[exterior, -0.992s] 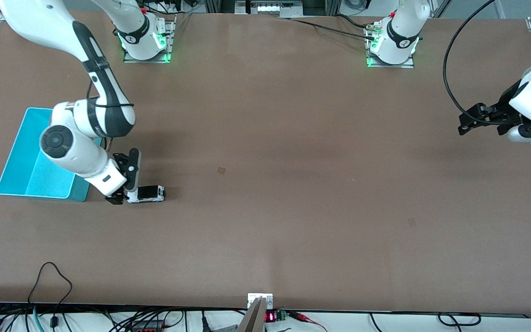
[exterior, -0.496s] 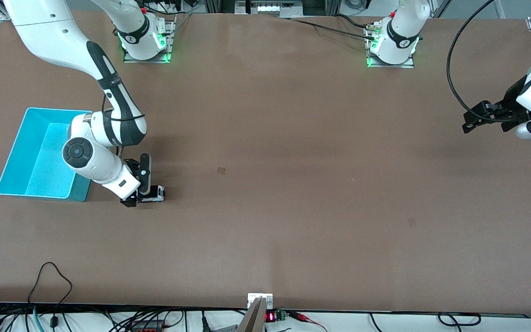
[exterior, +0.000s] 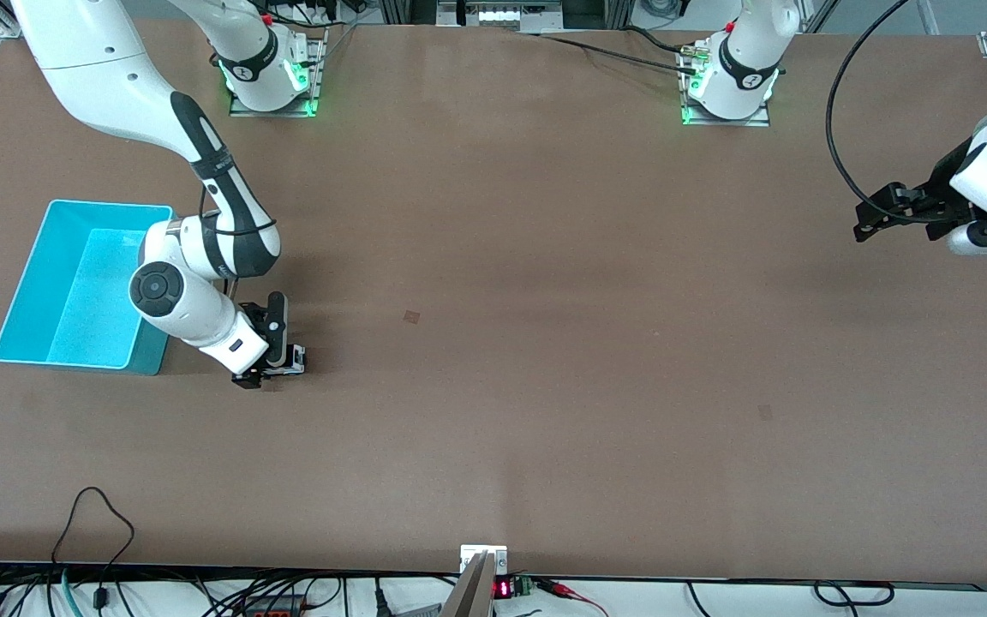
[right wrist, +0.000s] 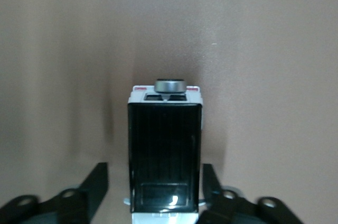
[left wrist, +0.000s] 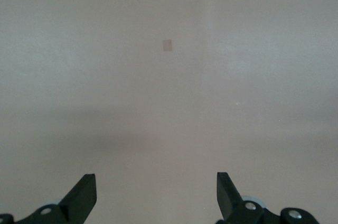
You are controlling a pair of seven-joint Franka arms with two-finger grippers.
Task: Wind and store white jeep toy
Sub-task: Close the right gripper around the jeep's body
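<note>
The white jeep toy (exterior: 293, 359) stands on the brown table beside the turquoise bin (exterior: 74, 291), toward the left arm's end from it. My right gripper (exterior: 269, 367) is down at the table and straddles it. In the right wrist view the jeep's black roof (right wrist: 165, 145) lies between the fingers of the right gripper (right wrist: 155, 167). One finger (right wrist: 98, 182) stands a little off its side and the other is close against it, so the gripper is open. My left gripper (exterior: 869, 224) waits open in the air over the left arm's end of the table, with bare table between the fingertips of the left gripper (left wrist: 156, 179).
The bin is open-topped with nothing in it. The two arm bases (exterior: 271, 86) (exterior: 729, 94) stand along the table's back edge. Small square marks (exterior: 411, 316) (exterior: 765, 412) lie flat on the table. Cables (exterior: 95, 531) run along the edge nearest the front camera.
My right gripper has slid farther over the jeep toward the left arm's end, and its fingers have narrowed around it. The left gripper has shifted only slightly.
</note>
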